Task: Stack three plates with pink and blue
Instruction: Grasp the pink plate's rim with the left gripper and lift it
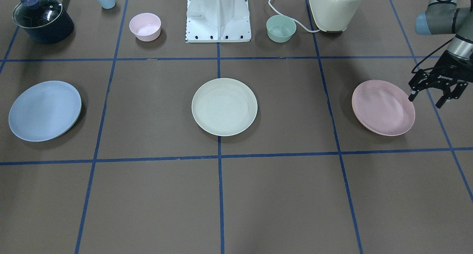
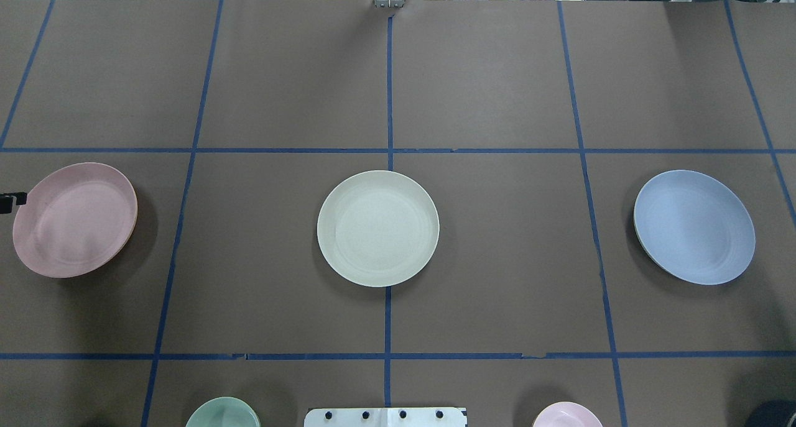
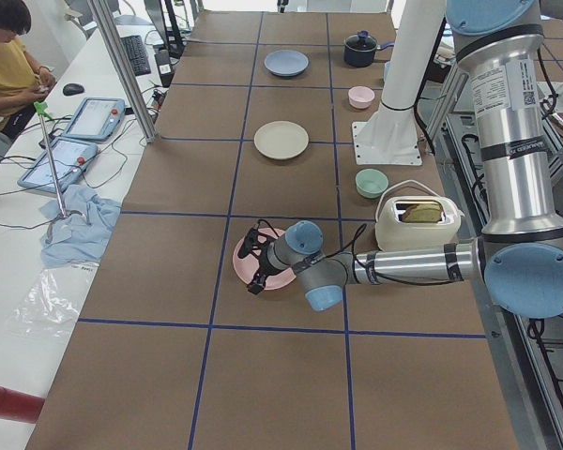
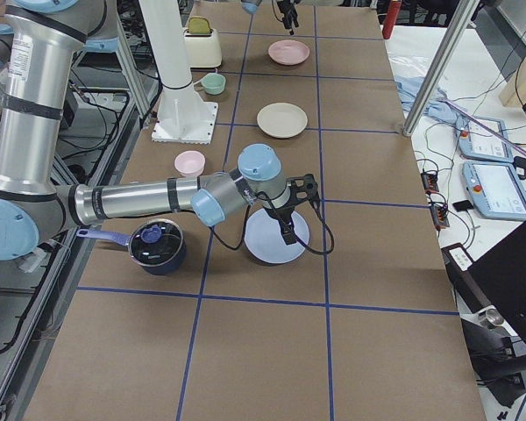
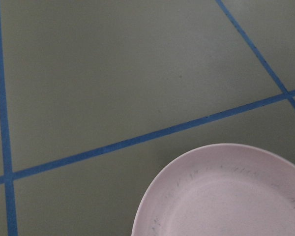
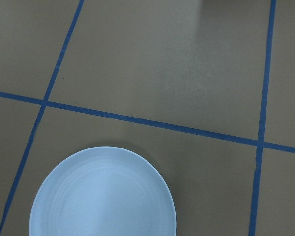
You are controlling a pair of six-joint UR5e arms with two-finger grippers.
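Left tool (image 1: pixel 425 100) hangs at the right rim of the pink plate (image 1: pixel 383 108), fingers spread, right side of the front view. Right tool (image 4: pixel 294 209) is by the blue plate (image 1: pixel 44 111), far left; it's spread too. White plate (image 1: pixel 224 107) sits centre. All three lie flat on the table (image 1: pixel 281 195), well apart. Suggest: straddle the pink rim, pinch firmly, lift level, centre over white before release.

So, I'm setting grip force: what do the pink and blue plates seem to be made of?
The pink plate looks like matte plastic, perhaps fibre-filled: dull, no sharp glare, faint dark specks near the rim. The blue plate looks like the same matte plastic: soft sheen, faint moulded rings. Ceramic seems unlikely, but can't be ruled out.
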